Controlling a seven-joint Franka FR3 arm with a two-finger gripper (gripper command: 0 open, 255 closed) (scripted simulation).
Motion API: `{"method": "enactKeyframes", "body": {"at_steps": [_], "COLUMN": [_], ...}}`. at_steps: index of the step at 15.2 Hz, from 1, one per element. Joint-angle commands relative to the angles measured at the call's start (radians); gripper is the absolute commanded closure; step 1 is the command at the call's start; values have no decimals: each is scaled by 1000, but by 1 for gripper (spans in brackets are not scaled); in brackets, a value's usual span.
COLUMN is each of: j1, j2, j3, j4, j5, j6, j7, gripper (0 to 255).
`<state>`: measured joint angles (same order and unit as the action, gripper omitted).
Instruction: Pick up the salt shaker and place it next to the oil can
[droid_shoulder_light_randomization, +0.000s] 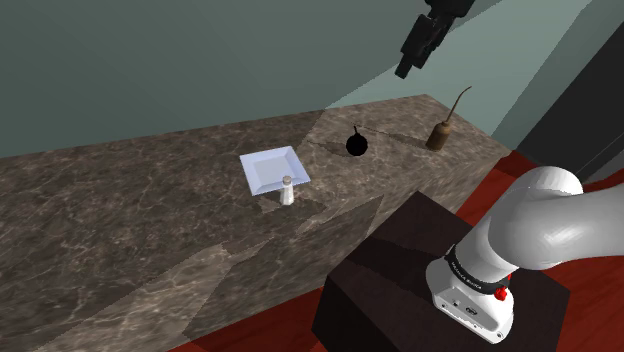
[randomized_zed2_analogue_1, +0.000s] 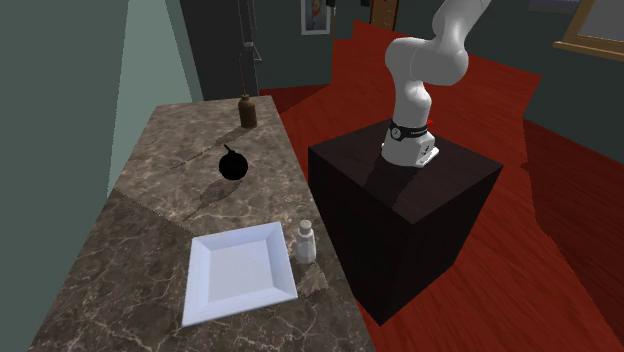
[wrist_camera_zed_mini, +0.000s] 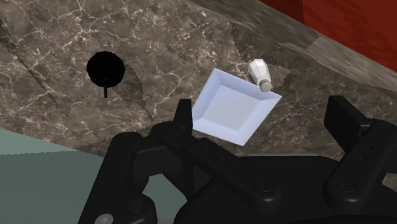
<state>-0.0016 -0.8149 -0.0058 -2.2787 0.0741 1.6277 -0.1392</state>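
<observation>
A black round object with a short stem is seen on the dark marbled surface, out beyond the side of one of the two black fingers. The fingers are spread apart with nothing clasped between them, and are raised well above the surface. Past the gap between them, a pale square plate is laid flat. A white salt shaker is set just beside a corner of that plate, also beyond the gap and well apart from both fingers.

In the shoulder view, the shaker is shown upright at the plate's near edge, far below the fingers and toward the view's left. A brown oil can with a long thin spout is placed below the fingers, slightly to that view's right. The round object is set between the shaker and the can.
</observation>
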Motion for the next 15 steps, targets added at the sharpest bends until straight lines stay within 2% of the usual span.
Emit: {"method": "enactKeyframes", "body": {"at_steps": [1,8,15], "j1": [0,21,40], "j2": [0,113,292], "j3": [0,56,113], "j4": [0,-121,-178], "j5": [0,25,41], "j6": [0,227,458], "j7": [0,25,51], "gripper": [0,0,0]}}
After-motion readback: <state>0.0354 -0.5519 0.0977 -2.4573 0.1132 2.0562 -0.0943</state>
